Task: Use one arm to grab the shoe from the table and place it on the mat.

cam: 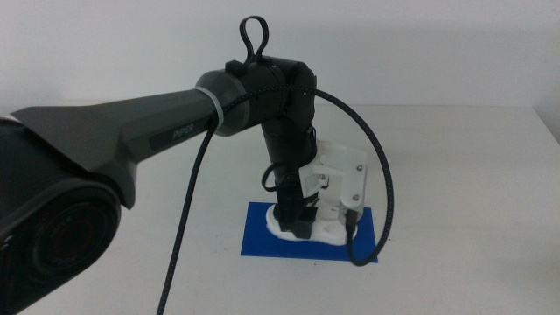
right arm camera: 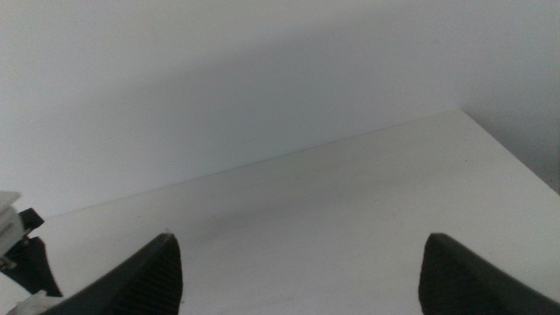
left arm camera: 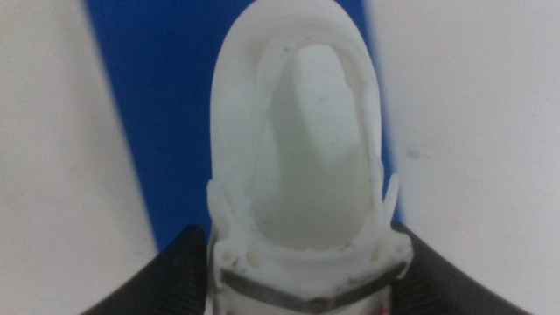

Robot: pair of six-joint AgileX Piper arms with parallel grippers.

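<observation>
Shoe (left arm camera: 297,166) sits over the blue mat (cam: 262,236), clamped between the left gripper (cam: 302,223) jaws. Placing seems nearly done; next, the jaws need to part and lift straight up. Right gripper (right arm camera: 297,280) waits aside, jaws apart. Lettering on the arm (cam: 131,131) reads PIPER.

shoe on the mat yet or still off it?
On, or just above it: the shoe sits over the blue mat, clamped in the left pincer. Contact with the mat cannot be told.

Soft, even light; the table (cam: 455,175) looks pale, shadows faint. The close shoe (left arm camera: 302,157) is blurred and washed out.
</observation>
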